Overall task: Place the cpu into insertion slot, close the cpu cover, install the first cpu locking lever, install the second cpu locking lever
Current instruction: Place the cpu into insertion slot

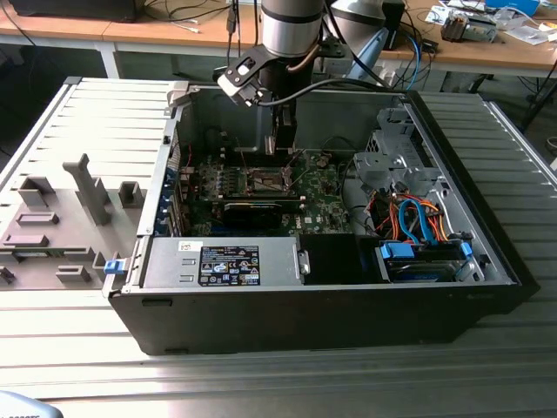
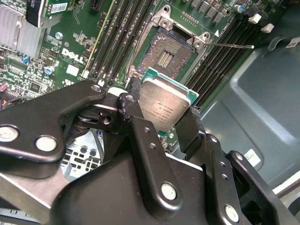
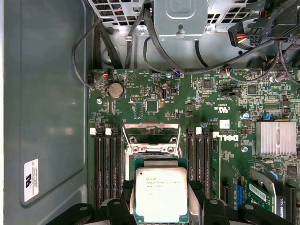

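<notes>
A Universal Robots arm reached down into an open desktop computer case [image 1: 305, 324], upper centre of the exterior view, its gripper [image 1: 280, 153] poised over the green motherboard [image 1: 324, 205]. In both wrist views the black fingers [image 2: 134, 108] were clamped on opposite edges of the cpu [image 2: 165, 104], pale silver face up. That edge grip appeared chosen to leave the chip's underside free to meet the socket.

The cpu [image 3: 161, 193] hung just above and near the insertion slot [image 2: 164, 55], apart from it and not yet seated. The slot's dark centre lay bare inside its metal rim, flanked by rows of black memory slots [image 2: 119, 35].

In the first wrist view the cpu cover [image 3: 151, 130] stood swung up at the socket's far side, evidently to keep the opening clear. A thin metal locking lever [image 2: 232, 46] stuck out sideways from the socket in the second wrist view, unlatched.

A finned heat sink [image 3: 277, 137] sat elsewhere on the board. Placement, the first step, looked under way, with closing and locking not yet done.
</notes>
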You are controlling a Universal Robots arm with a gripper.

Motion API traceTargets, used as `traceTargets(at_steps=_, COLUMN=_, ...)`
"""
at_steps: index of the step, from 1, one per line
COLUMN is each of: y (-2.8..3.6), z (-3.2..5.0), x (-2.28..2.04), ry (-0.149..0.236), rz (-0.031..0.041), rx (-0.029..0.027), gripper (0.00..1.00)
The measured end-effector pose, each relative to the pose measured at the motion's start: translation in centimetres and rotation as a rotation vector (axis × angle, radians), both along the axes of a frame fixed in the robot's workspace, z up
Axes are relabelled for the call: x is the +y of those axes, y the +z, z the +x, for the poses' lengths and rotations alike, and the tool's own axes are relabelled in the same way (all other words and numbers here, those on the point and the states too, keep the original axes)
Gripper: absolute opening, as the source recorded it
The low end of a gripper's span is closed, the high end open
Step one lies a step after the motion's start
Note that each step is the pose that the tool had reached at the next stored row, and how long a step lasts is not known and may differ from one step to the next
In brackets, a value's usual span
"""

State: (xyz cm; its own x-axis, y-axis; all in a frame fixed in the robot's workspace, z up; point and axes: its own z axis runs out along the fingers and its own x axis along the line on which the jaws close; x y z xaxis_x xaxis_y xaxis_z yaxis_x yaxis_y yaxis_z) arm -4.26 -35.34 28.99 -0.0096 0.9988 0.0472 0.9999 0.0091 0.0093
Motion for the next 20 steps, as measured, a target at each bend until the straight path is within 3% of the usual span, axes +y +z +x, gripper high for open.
traceTargets(at_steps=20, y=-0.67, z=0.0, x=0.0, ry=0.0, rz=0.0, rx=0.0, gripper=0.54)
